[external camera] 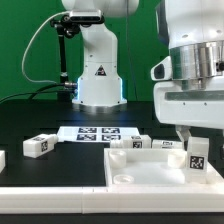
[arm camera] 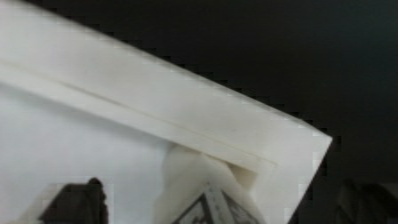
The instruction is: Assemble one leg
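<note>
While ungripped, tag-stickered leg (external camera: 197,155)

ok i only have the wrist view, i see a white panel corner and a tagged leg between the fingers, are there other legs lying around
observer: yes, the exterior view shows a loose leg on the black table, well off to that view's left of the panel.
operator: any closer ones
observer: a second leg and a third leg lie just behind the panel's far rim.
operator: where is the gripper over the panel
observer: the gripper is at the panel's near corner on the exterior view's right, with the tagged leg upright under it.
</note>
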### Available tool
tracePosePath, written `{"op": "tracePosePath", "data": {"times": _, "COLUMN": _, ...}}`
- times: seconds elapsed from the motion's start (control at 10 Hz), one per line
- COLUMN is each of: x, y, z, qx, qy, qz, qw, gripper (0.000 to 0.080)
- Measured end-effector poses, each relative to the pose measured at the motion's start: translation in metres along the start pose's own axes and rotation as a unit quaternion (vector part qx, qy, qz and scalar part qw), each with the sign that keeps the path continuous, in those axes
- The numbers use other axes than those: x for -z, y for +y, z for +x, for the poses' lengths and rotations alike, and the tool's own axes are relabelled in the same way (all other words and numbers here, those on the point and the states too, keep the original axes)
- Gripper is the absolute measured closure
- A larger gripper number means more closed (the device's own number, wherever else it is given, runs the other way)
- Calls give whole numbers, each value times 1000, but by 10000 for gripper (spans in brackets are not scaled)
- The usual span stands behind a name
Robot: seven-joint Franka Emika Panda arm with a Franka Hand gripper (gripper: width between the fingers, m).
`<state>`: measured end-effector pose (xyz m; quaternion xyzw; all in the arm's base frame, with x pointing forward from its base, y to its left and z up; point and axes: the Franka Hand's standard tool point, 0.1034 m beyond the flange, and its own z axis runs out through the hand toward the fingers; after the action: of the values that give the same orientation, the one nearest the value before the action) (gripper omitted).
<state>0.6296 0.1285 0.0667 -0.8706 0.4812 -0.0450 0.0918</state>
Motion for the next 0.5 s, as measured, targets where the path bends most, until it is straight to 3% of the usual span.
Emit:
{"op": "tracePosePath", "data": {"times": 0.1, "x": 2, "y": 0, "z": 4, "qx": 117, "qy": -3, "qz": -16, "qw": 993, "gripper": 150}}
{"op": "tracePosePath", "data": {"times": 0.2, "x": 4, "y": -1, "z": 16, "qx": 221, "qy": -2, "qz": -23, "qw": 975, "gripper": 150}}
{"op": "tracePosePath", "data": {"times": 0.3, "x": 2, "y": 1, "z": 18, "qx": 282, "qy": -1, "qz": -32, "qw": 959, "gripper": 150}}
{"op": "tracePosePath", "data": {"times": 0.4, "x": 2, "y": 1, "z": 17, "qx": 266, "qy": -2, "qz": -32, "qw": 964, "gripper": 150}}
{"op": "tracePosePath", "data": {"times": 0.5, "x": 2, "y": 2, "z": 17, "qx": 266, "qy": -1, "qz": -32, "qw": 963, "gripper": 278}}
